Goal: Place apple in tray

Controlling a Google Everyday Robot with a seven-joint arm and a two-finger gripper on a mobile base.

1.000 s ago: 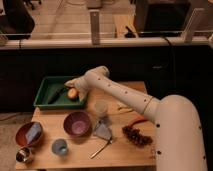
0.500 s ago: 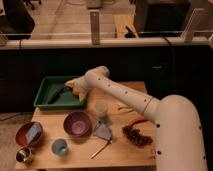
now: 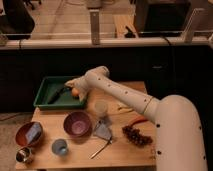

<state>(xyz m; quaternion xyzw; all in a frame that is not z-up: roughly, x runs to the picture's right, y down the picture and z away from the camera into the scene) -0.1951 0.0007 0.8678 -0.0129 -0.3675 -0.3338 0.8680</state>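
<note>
Gripper (image 3: 73,84) barely moved, stayed over tray's (image 3: 50,104) right end, just above apple (image 3: 75,92) by right wall; arm bent; couldn't tell grasp.

table (image 3: 125,154) | on it: tray (image 3: 44,92), purple bowl (image 3: 77,124), brown bowl (image 3: 20,136), blue cup (image 3: 59,147), grapes (image 3: 137,135) | pincer (image 3: 73,84) over tray

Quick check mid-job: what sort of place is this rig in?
Probably an office or lab, not a home kitchen: a wooden table against a dark partition topped by glass panels on metal posts. The gripper hangs over the green tray by the apple.
</note>
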